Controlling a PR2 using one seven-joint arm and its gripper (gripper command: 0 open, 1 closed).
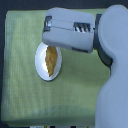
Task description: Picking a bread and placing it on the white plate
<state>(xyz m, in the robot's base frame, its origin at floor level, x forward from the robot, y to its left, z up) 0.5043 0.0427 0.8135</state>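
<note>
One bread (51, 59) lies on one white plate (40, 66); fingers' state hidden.

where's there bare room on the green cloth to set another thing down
Bare cloth runs along the exterior view's left edge and across the bottom, below the white plate. It is crowded at the top and right: the gripper hangs over the plate, which holds the bread.

Jaws, white plate (41, 65) top edge hidden.
</note>
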